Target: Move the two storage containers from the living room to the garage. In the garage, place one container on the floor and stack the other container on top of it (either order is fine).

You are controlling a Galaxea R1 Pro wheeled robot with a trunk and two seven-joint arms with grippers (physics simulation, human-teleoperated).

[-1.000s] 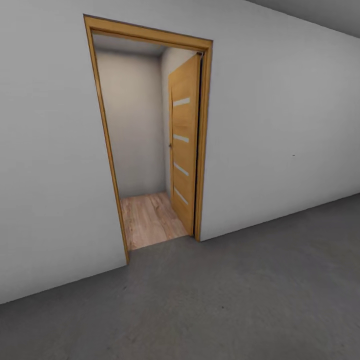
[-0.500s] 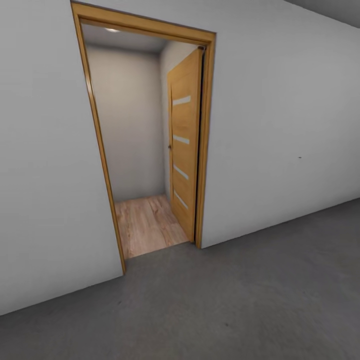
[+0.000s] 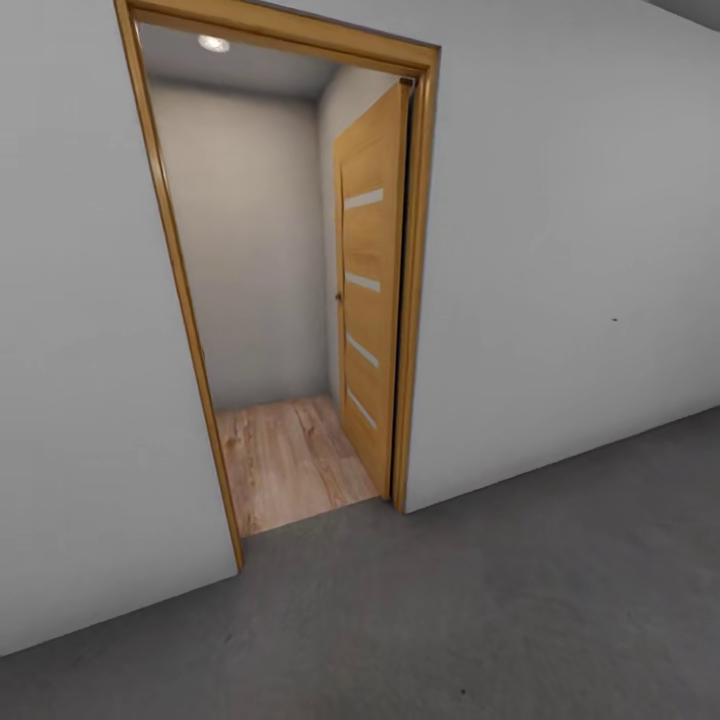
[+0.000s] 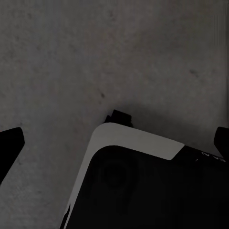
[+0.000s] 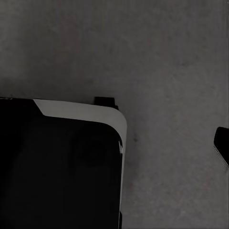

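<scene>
Walls (image 3: 560, 250) first: plain white, meeting the floor (image 3: 450, 620), dark grey mottled concrete, so the robot stands on the garage side; doorway (image 3: 280, 280) with a light wood frame opens in that wall, and the door (image 3: 372, 290), wood with pale horizontal inserts, is swung inward against the far side, which leaves the passage free for the base; beyond the threshold lies wood-plank flooring (image 3: 285, 460) and a small ceiling light (image 3: 212, 43) above.

Storage containers: neither one appears in these pictures, so I judge them to be in the house beyond the doorway, and this moment to be transit toward them rather than handling.

Both wrist cameras look straight down at the concrete past the robot's base (image 4: 143, 191), black with a white edge; arms hang low at the sides, presumably tucked to clear the frame; dark fingertips (image 4: 9, 143) sit at opposite edges of the left wrist view, so the left jaws stand apart and empty; one tip (image 5: 222, 143) shows in the right wrist view, so I cannot tell the right jaws' state.
</scene>
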